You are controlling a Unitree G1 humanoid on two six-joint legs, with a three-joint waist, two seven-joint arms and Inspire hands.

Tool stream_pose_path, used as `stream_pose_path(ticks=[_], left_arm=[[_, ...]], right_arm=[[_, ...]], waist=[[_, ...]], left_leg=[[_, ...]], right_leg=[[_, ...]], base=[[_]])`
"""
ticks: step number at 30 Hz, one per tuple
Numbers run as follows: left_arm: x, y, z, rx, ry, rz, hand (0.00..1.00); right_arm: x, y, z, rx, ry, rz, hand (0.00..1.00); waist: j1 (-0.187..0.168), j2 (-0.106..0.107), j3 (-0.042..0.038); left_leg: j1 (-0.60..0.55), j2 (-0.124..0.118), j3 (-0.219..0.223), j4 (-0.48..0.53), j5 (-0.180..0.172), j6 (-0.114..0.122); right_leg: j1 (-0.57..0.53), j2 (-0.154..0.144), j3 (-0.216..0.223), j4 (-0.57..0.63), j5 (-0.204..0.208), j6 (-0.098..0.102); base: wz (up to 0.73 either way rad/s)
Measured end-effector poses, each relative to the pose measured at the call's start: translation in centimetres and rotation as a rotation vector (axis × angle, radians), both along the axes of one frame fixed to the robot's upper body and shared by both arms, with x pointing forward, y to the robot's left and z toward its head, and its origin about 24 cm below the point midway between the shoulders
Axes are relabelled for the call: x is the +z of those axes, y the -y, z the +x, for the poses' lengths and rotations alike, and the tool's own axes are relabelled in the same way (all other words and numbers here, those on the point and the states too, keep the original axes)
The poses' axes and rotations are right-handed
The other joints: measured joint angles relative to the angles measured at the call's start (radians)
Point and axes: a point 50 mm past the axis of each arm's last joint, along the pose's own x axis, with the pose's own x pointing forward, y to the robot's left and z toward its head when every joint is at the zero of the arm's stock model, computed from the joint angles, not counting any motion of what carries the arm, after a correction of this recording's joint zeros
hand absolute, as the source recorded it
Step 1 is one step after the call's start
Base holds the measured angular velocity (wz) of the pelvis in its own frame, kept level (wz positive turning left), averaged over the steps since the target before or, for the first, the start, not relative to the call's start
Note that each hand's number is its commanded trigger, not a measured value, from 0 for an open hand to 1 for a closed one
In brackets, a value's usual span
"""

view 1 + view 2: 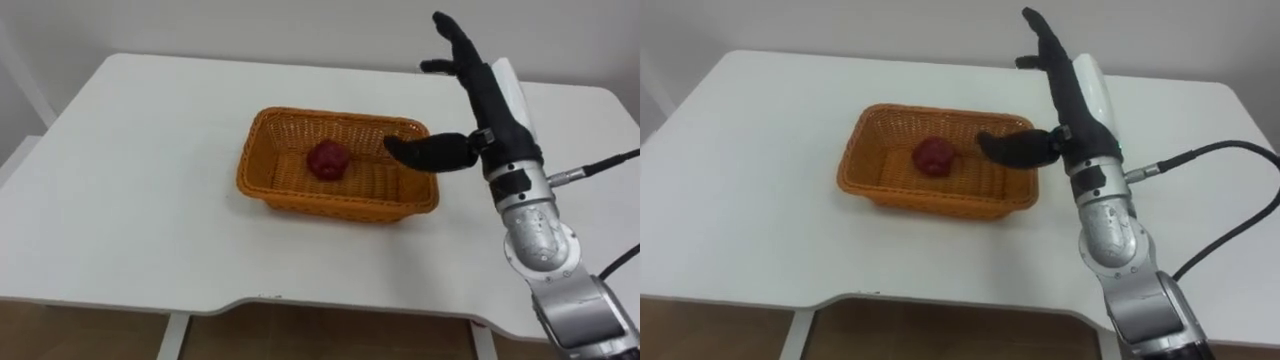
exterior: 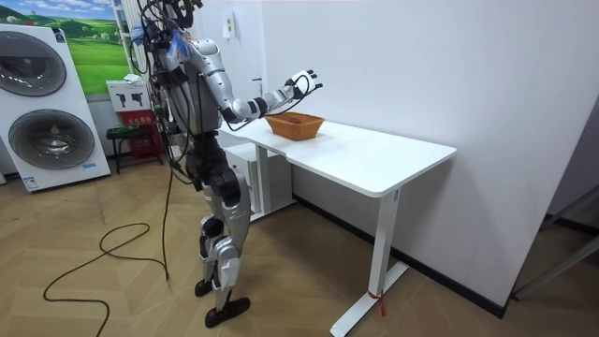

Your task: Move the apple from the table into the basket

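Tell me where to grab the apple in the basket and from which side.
Grip the apple around its round sides, coming straight down from above: it lies near the middle of the basket, whose walls probably block a sideways reach. The open right hand is nearest.

**Fig. 1. Materials and finishes around the basket**

The basket (image 1: pixel 330 205) is woven wicker, rough and ribbed, with a faint sheen on its strands. Inside the basket, the apple (image 1: pixel 327 160) has a dull, slightly uneven skin. Under the basket, the table (image 1: pixel 130 180) top is smooth, matt white. Beside the basket, the right hand (image 1: pixel 495 110) has matt black fingers and a smooth white back that looks like plastic.
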Motion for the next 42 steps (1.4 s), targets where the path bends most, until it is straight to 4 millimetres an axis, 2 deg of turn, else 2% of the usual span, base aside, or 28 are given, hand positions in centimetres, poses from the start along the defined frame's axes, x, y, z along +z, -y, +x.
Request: stream_pose_path(ticks=[3,6,10,14,16,18,20,21,24,26,27,30,31,33,36,42], left_arm=[[0.1,-0.3,-0.2,0.026,0.013,0.010,0.00],[0.2,-0.6,-0.8,0.062,0.013,0.023,0.00],[0.3,-0.8,-2.0,0.099,0.012,0.041,0.00],[0.4,-1.3,-2.9,0.146,0.009,0.063,0.00],[0.5,-1.5,-3.1,0.159,0.014,0.081,0.00],[0.6,-1.6,-3.2,0.172,0.021,0.102,0.00],[0.7,-1.8,-3.5,0.193,0.029,0.120,0.00],[0.8,-2.0,-3.3,0.206,0.045,0.130,0.00],[0.9,-2.3,-3.6,0.243,0.052,0.149,0.00],[0.9,-2.4,-3.7,0.269,0.053,0.167,0.00],[1.0,-2.4,-3.8,0.272,0.053,0.171,0.00],[1.2,-2.7,-3.7,0.297,0.063,0.186,0.00],[1.2,-2.7,-3.8,0.298,0.058,0.187,0.00],[1.1,-2.6,-3.7,0.298,0.060,0.184,0.00],[1.1,-2.6,-3.7,0.300,0.053,0.178,0.00],[0.9,-2.2,-3.4,0.284,0.025,0.152,0.00]], right_arm=[[0.6,2.0,-0.2,-0.089,0.041,0.040,0.00],[1.4,4.4,-0.6,-0.209,0.103,0.069,0.00],[2.4,8.3,-1.9,-0.427,0.209,0.138,0.00],[2.4,12.3,-3.6,-0.686,0.284,0.237,0.00],[1.7,14.2,-4.6,-0.807,0.290,0.296,0.00],[0.3,16.1,-6.2,-0.937,0.259,0.357,0.00],[-1.9,18.1,-8.5,-1.108,0.208,0.406,0.00],[-3.4,18.9,-9.8,-1.198,0.167,0.440,0.00],[-6.6,20.3,-12.7,-1.372,0.054,0.491,0.00],[-9.8,21.1,-16.1,-1.537,-0.086,0.545,0.00],[-10.5,21.2,-17.0,-1.581,-0.117,0.571,0.00],[-14.2,21.1,-21.6,-1.792,-0.281,0.695,0.00],[-14.9,21.0,-22.3,-1.823,-0.321,0.695,0.00],[-17.5,19.6,-25.4,-1.910,-0.511,0.689,0.00],[-19.4,17.9,-27.1,-1.929,-0.667,0.719,0.00],[-22.9,12.9,-30.3,-1.773,-1.061,0.730,0.00]], waist=[[-0.004,-0.003,-0.0002],[-0.026,-0.002,-0.0007],[-0.058,-0.001,-0.0062],[-0.090,-0.006,-0.0086],[-0.100,-0.010,-0.0096],[-0.106,-0.013,-0.0111],[-0.117,-0.016,-0.0097],[-0.131,-0.019,-0.0114],[-0.137,-0.020,-0.0155],[-0.145,-0.019,-0.0156],[-0.147,-0.019,-0.0158],[-0.167,-0.020,-0.0151],[-0.168,-0.020,-0.0151],[-0.166,-0.018,-0.0144],[-0.164,-0.013,-0.0132],[-0.139,-0.008,-0.0095]], left_leg=[[-0.001,0.000,0.000,-0.002,0.000,0.000],[0.000,0.000,0.006,-0.009,0.000,0.000],[0.009,-0.001,0.009,-0.007,0.000,0.000],[0.019,0.001,0.018,-0.009,0.000,0.000],[0.019,0.002,0.023,-0.012,0.000,0.000],[0.024,0.002,0.025,-0.017,0.000,0.000],[0.023,0.002,0.030,-0.019,0.000,0.000],[0.019,0.002,0.029,-0.018,0.000,0.000],[0.014,0.002,0.032,-0.020,0.000,0.001],[0.014,0.001,0.037,-0.025,0.000,0.001],[0.014,0.000,0.040,-0.026,0.000,0.001],[0.006,-0.001,0.036,-0.023,0.000,0.001],[0.005,-0.001,0.036,-0.022,0.000,0.001],[0.004,0.000,0.034,-0.016,0.000,0.001],[0.003,0.001,0.036,-0.018,0.000,0.001],[0.001,0.002,0.042,-0.026,0.000,0.001]], right_leg=[[-0.001,0.001,0.001,0.000,0.000,0.000],[-0.003,0.001,0.003,0.001,0.000,0.000],[-0.002,0.001,0.008,0.000,0.000,0.000],[-0.002,0.002,0.018,-0.001,0.000,0.000],[-0.004,0.003,0.025,-0.002,0.000,0.000],[-0.003,0.004,0.033,0.000,0.000,0.000],[-0.004,0.004,0.041,0.000,0.000,0.000],[-0.006,0.003,0.040,0.001,0.000,0.000],[-0.014,0.004,0.051,0.004,0.000,0.000],[-0.017,0.005,0.056,0.003,0.000,0.000],[-0.016,0.005,0.056,0.003,0.000,0.000],[-0.018,0.005,0.057,0.000,0.000,0.000],[-0.019,0.005,0.057,-0.001,0.000,0.000],[-0.019,0.005,0.057,-0.002,0.000,0.000],[-0.026,0.007,0.062,-0.001,0.000,0.000],[-0.031,0.008,0.069,0.000,0.000,0.000]], base=[[0.00],[-0.03],[-0.04],[-0.05],[-0.09],[-0.08],[-0.12],[0.00],[-0.05],[-0.05],[0.00],[0.00],[0.00],[0.00],[-0.03],[-0.03]])
